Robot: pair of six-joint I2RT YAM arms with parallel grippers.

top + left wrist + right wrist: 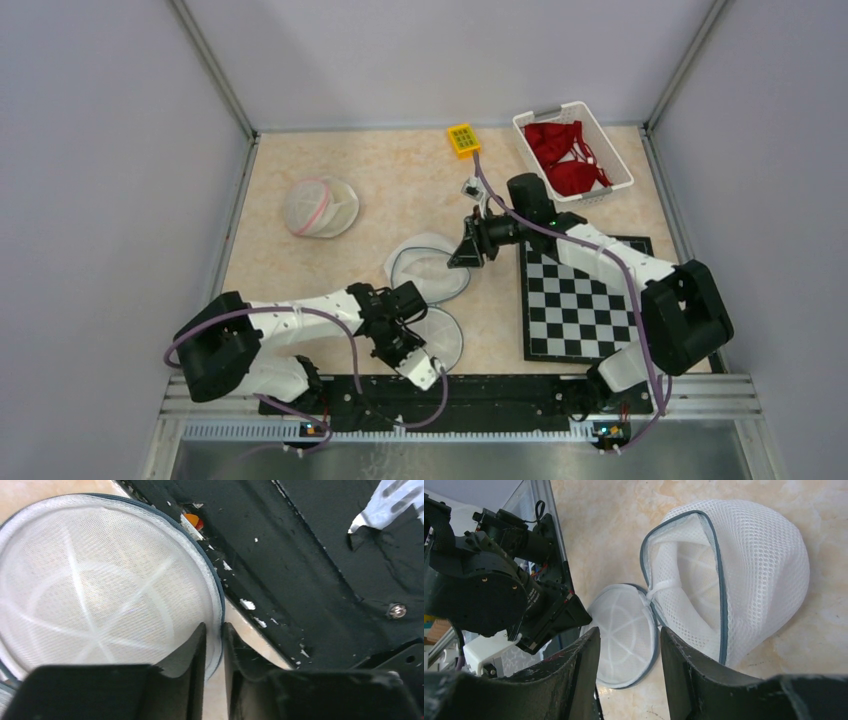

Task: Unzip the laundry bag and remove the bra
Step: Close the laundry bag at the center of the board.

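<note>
Left gripper [214, 645] pinches the laundry bag [100, 585] rim (round white mesh).

A checkerboard [583, 305] lies near a yellow keypad [463, 139].

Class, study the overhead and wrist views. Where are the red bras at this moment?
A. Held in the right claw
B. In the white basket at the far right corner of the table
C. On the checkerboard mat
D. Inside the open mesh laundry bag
B. The red bras lie in the white basket at the far right, while the open mesh laundry bag looks empty.
</note>
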